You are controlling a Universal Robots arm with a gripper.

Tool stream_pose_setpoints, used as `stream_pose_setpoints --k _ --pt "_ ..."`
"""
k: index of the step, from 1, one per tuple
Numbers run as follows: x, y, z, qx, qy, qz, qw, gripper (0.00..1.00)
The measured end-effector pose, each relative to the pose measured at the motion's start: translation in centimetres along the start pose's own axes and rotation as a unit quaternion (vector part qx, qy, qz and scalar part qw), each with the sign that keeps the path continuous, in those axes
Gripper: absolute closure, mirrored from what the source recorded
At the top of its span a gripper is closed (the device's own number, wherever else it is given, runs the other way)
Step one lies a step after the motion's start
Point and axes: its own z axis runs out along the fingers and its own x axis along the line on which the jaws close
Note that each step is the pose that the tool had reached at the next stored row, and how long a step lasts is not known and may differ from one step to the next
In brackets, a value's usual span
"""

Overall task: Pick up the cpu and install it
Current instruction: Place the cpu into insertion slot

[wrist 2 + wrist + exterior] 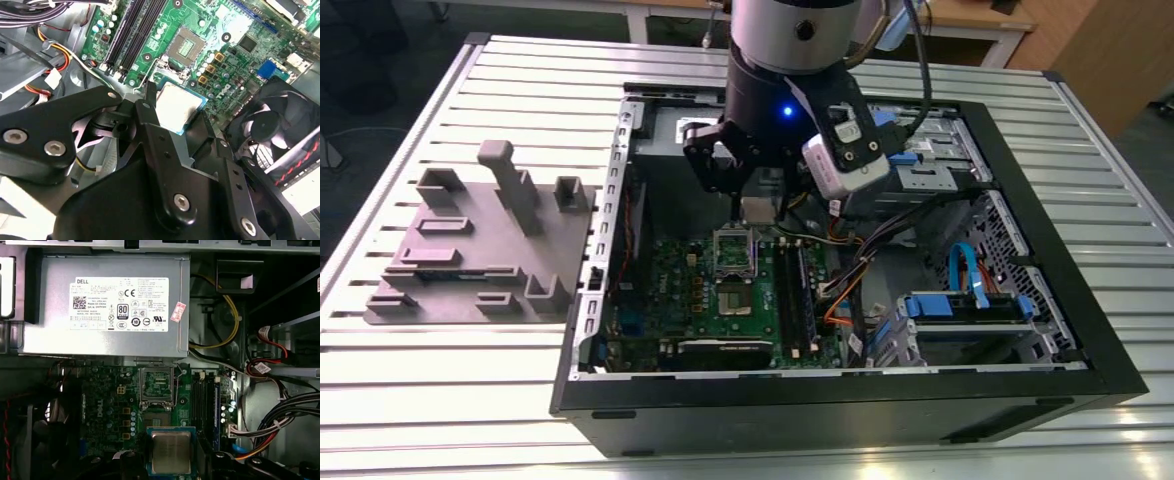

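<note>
End effector [176,111] clamps the cpu [171,452] by its edges above the motherboard [102,395], near the open socket [156,385], not touching it.

arm [790,60]: pointing down | tool [757,207]: clamped on cpu [177,106]

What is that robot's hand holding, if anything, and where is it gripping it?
The hand holds the cpu, seemingly pinched at two opposite edges.

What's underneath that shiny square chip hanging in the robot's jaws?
Green motherboard lies below the cpu, with the open socket showing uncovered beside it. The patch directly beneath is hidden by the chip itself.
</note>
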Motion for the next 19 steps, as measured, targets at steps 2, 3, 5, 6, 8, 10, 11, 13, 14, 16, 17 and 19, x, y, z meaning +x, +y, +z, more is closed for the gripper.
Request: stream_pose_setpoints --k 2,3,5,6,8,10,11,13,14,16,17,19 --pt "0.0 -0.04 0.36 0.0 0.0 0.0 1.0 0.53" --pt "0.0 -0.06 0.54 0.0 0.0001 0.0 1.0 0.53" --pt "0.01 -0.07 0.9 0.0 0.0004 0.0 1.0 0.53" --pt "0.01 -0.08 1.09 0.0 0.0005 0.0 1.0 0.53" --pt "0.03 -0.09 1.45 0.0 0.0008 0.0 1.0 0.53" --pt "0.04 -0.1 1.81 0.0001 0.0016 0.0 1.0 0.53" --pt "0.05 -0.12 2.0 0.0 0.0025 0.0 1.0 0.53" --pt "0.05 -0.28 2.35 0.0 0.0039 0.0 0.99999 0.53" --pt "0.05 -0.42 2.51 0.0001 0.0044 0.0 0.99999 0.53" --pt "0.06 -0.72 2.89 0.0 0.0048 0.0 0.99999 0.53" --pt "0.06 -0.91 3.06 0.0 0.0051 0.0 0.99999 0.53" --pt "0.06 -1.14 3.33 0.0001 0.0064 0.0 0.99998 0.53"
